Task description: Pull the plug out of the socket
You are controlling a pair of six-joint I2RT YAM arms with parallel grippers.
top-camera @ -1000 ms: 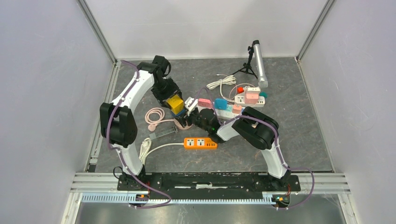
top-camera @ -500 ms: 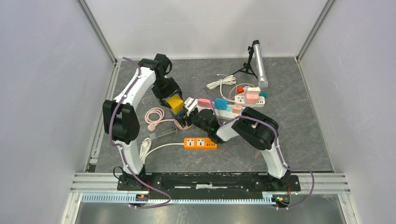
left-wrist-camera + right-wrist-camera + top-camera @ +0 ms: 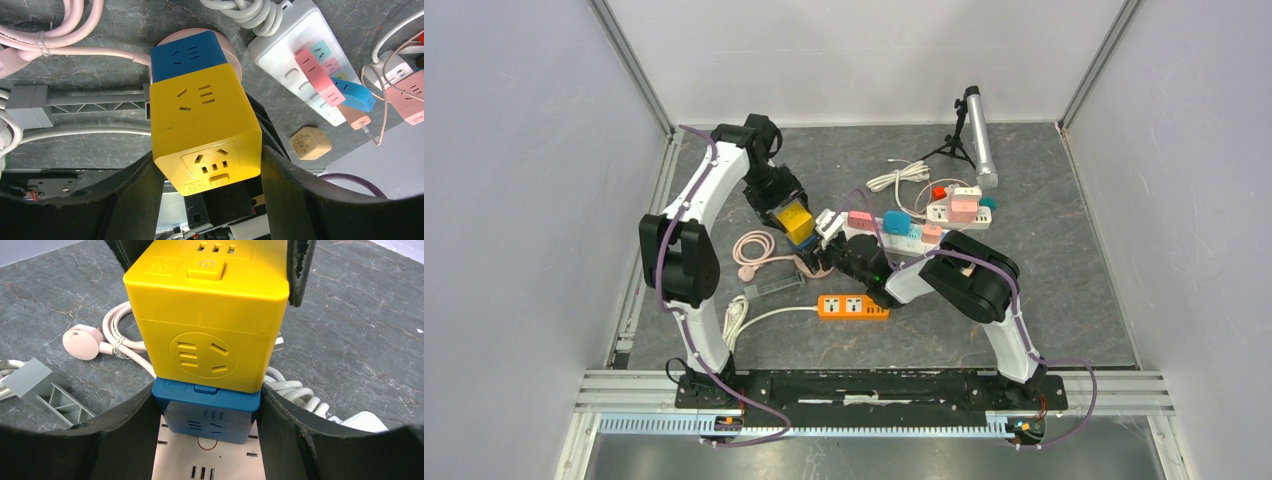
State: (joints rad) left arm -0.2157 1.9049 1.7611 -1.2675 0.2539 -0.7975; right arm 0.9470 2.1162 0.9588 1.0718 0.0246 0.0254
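A yellow cube plug (image 3: 799, 222) sits stacked on a blue cube socket (image 3: 210, 410), which stands on a pink socket base (image 3: 200, 460). My left gripper (image 3: 210, 165) is shut on the yellow cube (image 3: 205, 125), with a finger on each side. My right gripper (image 3: 207, 405) is shut on the blue cube (image 3: 189, 55), just below the yellow cube (image 3: 210, 325). In the top view the left gripper (image 3: 790, 212) and right gripper (image 3: 824, 245) meet at the stack. The yellow cube still rests against the blue one.
A white power strip (image 3: 300, 60) with pink and blue plugs lies right of the stack. An orange strip (image 3: 853, 306), a grey bracket (image 3: 30, 105), a coiled pink cable (image 3: 754, 247), a beige cube (image 3: 311, 143) and a small tripod (image 3: 969, 130) lie around.
My left arm has stayed almost in place with the yellow cube. The right arm has stayed in place.
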